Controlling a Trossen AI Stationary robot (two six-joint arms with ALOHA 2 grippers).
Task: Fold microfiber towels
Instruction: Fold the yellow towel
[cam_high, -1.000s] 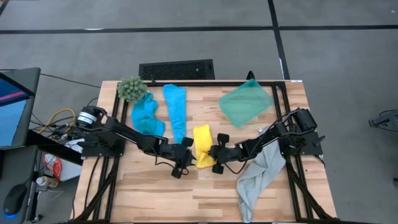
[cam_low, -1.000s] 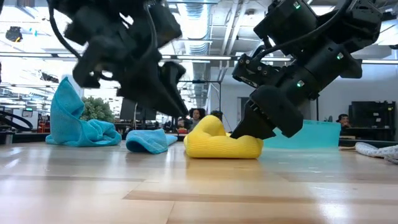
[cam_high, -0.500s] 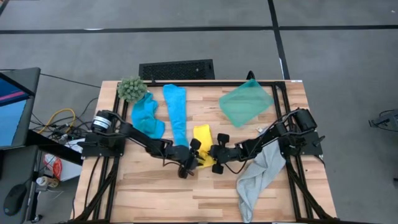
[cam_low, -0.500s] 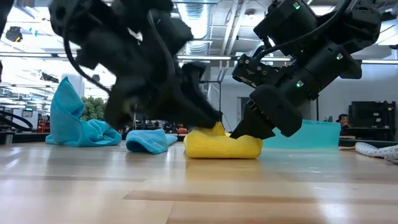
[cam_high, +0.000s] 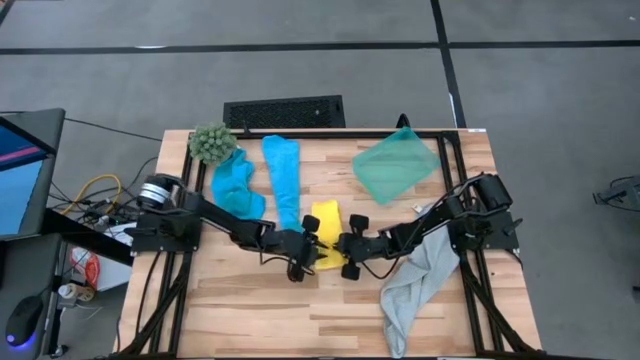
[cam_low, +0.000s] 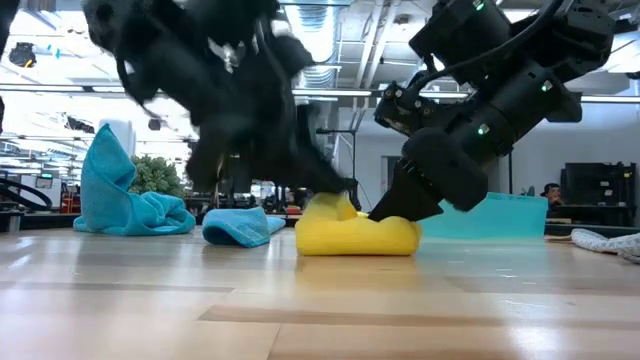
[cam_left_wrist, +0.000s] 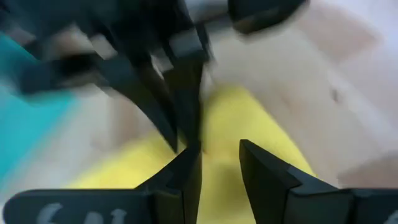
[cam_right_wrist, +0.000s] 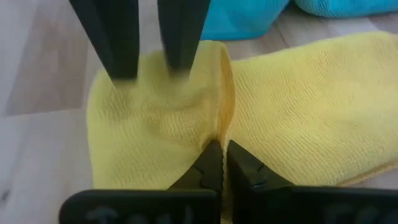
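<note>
Mid-table, our right gripper (cam_right_wrist: 219, 163) pinched the limp yellow towel's (cam_high: 326, 221) ridge, our left gripper (cam_left_wrist: 219, 163) part-open on it; we judged edges better.

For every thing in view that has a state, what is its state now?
yellow towel: bunched on the table, pinched by the right gripper.
right gripper: shut on a fold of the yellow towel.
left gripper: open, fingers over the yellow towel.
two blue towels: unfolded, one a long strip, one crumpled.
grey towel: unfolded, lying limp.
green bin: lying flat, empty.
</note>
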